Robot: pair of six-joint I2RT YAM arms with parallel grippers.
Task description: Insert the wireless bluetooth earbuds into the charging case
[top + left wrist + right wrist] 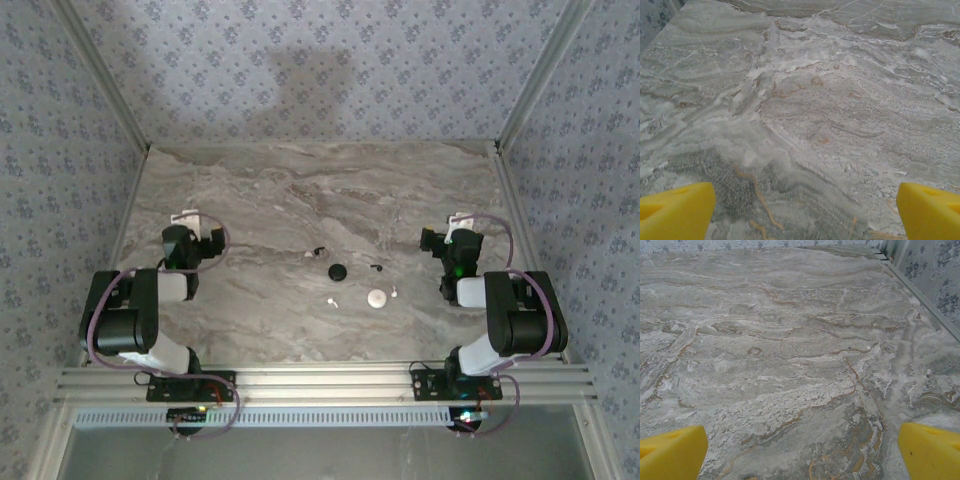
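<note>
Top external. The left gripper and right gripper are parked at opposite sides of the marble table, and neither holds anything. The charging case lies between the two grippers, nearer the right one and well apart from both. The first earbud lies on the case's left-gripper side. The second earbud lies just beside the case on its right-gripper side. A black disc sits near them. The case is too small to tell whether it is open or closed.

Left wrist. The yellow fingertips are spread wide, with marble between them.

Right wrist. The fingertips are likewise spread wide over marble.

Judgement: this is the opening step, with the reach not yet begun. Next, the right gripper probably travels to the second earbud and narrows for a fine pinch.
</note>
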